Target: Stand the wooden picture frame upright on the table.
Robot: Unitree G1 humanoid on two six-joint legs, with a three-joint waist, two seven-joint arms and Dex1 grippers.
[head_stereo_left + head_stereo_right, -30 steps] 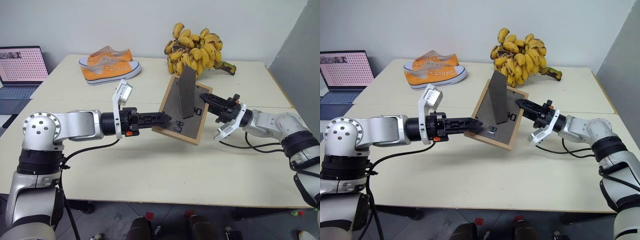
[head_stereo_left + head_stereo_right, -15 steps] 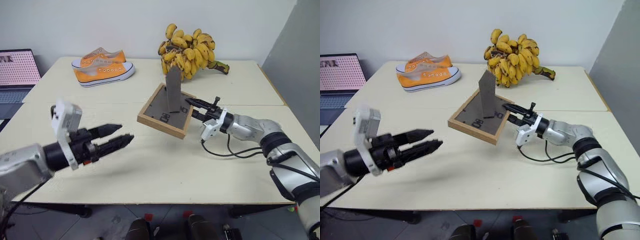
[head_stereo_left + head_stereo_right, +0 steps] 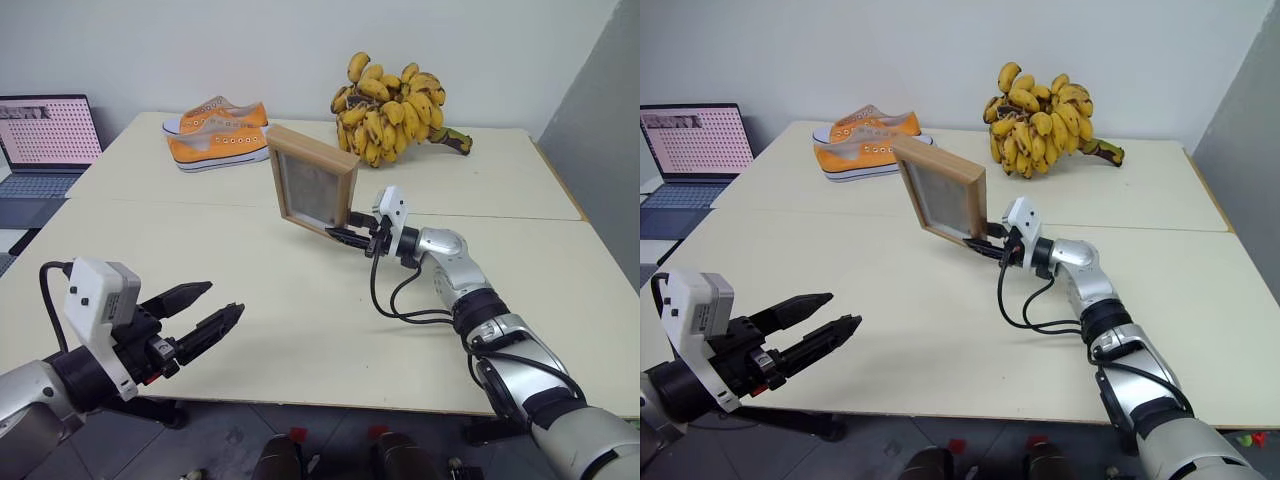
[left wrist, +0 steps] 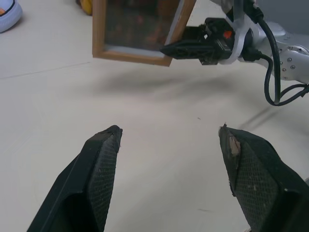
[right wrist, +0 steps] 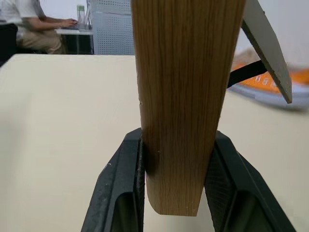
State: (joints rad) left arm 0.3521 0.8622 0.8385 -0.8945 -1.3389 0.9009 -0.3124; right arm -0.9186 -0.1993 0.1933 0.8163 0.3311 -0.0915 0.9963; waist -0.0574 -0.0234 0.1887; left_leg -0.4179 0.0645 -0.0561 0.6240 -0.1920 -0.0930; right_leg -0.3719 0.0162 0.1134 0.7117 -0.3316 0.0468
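Left eye view: the wooden picture frame [image 3: 312, 181] is held upright above the pale worktop [image 3: 300, 320] by its lower corner, clamped in the right tool [image 3: 352, 237], while the left tool [image 3: 205, 312] is spread wide and empty, well apart from it. Left wrist view: that tool's two fingers [image 4: 104, 159] are seen parted over bare worktop. Right wrist view: the frame's wooden edge [image 5: 181, 96] is pinched between both pads.

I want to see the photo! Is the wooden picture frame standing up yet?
Upright but not standing: the light-wood picture frame hangs above the cream table, pinched by the right gripper.
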